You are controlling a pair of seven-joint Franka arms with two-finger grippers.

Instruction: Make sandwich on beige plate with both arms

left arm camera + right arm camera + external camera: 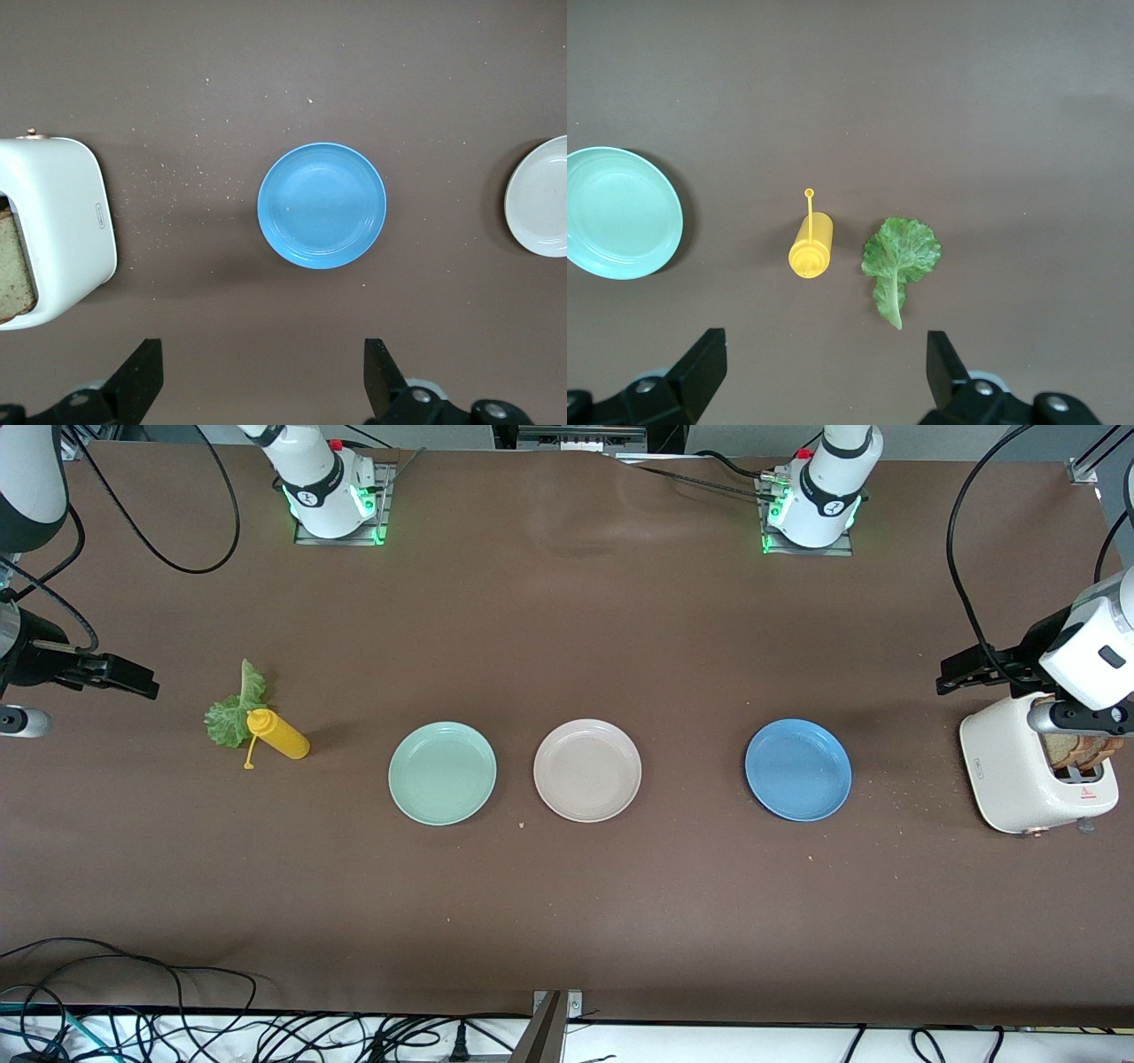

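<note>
The left gripper [257, 385] is held jaws spread above the table's left-arm end (by the toaster [1028, 775]); the right gripper [819, 381], likewise spread, at the right-arm end.

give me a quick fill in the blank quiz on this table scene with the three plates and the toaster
1. The round beige plate lies between the mint-green plate and the ____ plate.
2. The brown bread slices stand in the white ____.
3. The yellow squeeze bottle stands beside the ruffled green ____.
4. Both the left gripper and right gripper are ____.

Missing words: blue; toaster; lettuce leaf; open
</note>
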